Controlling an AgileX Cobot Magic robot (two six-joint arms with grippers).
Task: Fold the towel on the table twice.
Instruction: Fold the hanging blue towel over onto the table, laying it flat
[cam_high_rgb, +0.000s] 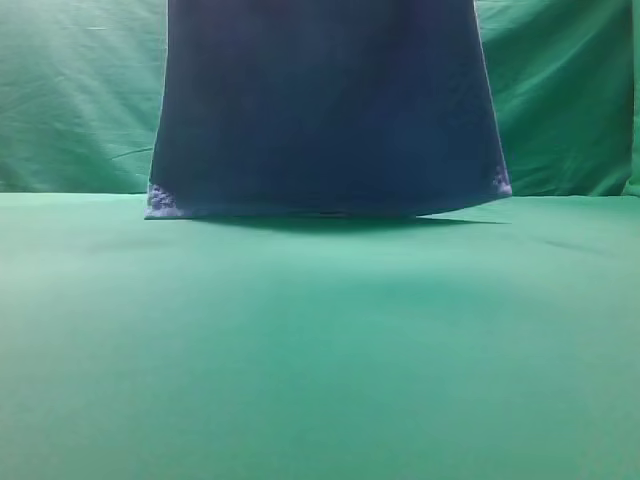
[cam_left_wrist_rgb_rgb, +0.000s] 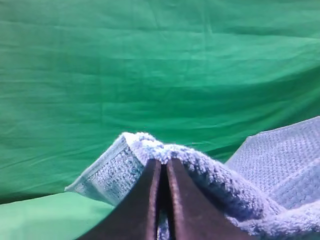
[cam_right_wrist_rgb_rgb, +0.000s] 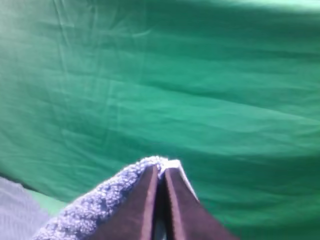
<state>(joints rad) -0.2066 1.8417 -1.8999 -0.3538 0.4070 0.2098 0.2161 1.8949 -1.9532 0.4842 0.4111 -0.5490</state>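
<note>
The towel (cam_high_rgb: 325, 110) hangs lifted above the table (cam_high_rgb: 320, 350), filling the upper middle of the exterior high view as a dark blue sheet that runs out of the top of the picture. Its lower edge hovers close over the far part of the green table surface, with a thin shadow lying beneath it, and whether the hem touches the cover cannot be told. The two lower corners show paler and bumpy, one at the left and one at the right of the sheet. Behind it hangs the wrinkled green backdrop cloth (cam_high_rgb: 70, 100).

In the left wrist view the left gripper (cam_left_wrist_rgb_rgb: 161, 167) is clamped on the towel: its two dark fingers (cam_left_wrist_rgb_rgb: 142, 205) stand pressed together with only a slit between them, and a thick roll of periwinkle waffle weave bunches over and around their tips, a flat stretch of the same cloth spreading off to the right.

In the right wrist view the right gripper (cam_right_wrist_rgb_rgb: 159, 172) is likewise closed on the towel, its fingers (cam_right_wrist_rgb_rgb: 177, 210) nearly touching, with a fold of pale blue fabric pinched at the tips and trailing down to the lower left
</note>
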